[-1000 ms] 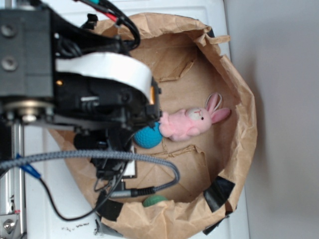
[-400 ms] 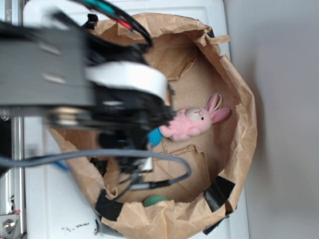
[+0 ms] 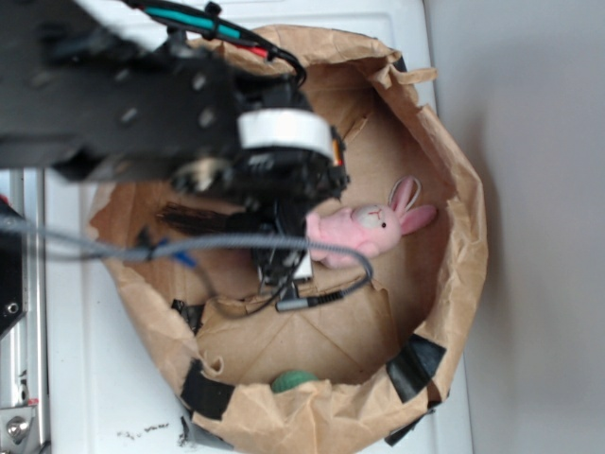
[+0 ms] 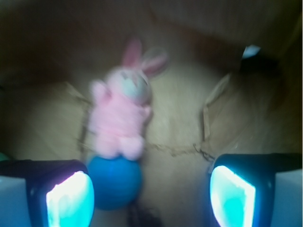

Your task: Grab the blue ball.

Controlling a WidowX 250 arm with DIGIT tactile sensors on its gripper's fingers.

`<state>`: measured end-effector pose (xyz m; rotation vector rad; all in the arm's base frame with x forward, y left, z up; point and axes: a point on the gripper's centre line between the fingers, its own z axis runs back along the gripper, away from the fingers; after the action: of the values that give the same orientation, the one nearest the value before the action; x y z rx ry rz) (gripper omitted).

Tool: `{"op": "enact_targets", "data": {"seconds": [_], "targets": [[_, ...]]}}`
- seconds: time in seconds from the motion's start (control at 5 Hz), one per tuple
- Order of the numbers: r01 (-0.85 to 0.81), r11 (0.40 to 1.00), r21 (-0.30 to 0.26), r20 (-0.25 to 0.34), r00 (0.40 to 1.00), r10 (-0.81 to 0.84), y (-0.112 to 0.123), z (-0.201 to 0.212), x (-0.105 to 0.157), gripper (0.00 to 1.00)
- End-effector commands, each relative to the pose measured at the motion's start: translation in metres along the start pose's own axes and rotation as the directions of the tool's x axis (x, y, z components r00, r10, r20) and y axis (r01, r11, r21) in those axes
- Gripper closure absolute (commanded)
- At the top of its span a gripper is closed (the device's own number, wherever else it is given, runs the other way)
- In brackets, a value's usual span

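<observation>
arm has swung right over the last second and now hangs over the bag [image 3: 444, 180] floor, hiding the ball from the exterior cam. wrist cam still shows the ball [image 4: 115, 182], touching the bunny's [image 4: 120, 118] feet. gripper [image 4: 150, 191] is wide open, nothing held. ball sits just inside the left finger [image 4: 66, 194], not centred between the two. my read: approach is close, needs a nudge toward that side before closing, else it clips the bunny.
</observation>
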<state>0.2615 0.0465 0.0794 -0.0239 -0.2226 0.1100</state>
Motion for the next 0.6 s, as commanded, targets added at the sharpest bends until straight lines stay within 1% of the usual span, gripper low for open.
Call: {"op": "enact_targets", "data": {"seconds": [0.0, 0.2, 0.4], "targets": [[-0.012, 0.995, -0.096, -0.024, 1.000, 0.010, 0.007, 0.005, 0.010, 0.00], [0.015, 0.993, -0.120, -0.056, 0.998, -0.022, -0.004, 0.001, 0.005, 0.00], [0.034, 0.995, -0.097, -0.061, 0.997, -0.041, -0.023, 0.001, -0.006, 0.00]]}}
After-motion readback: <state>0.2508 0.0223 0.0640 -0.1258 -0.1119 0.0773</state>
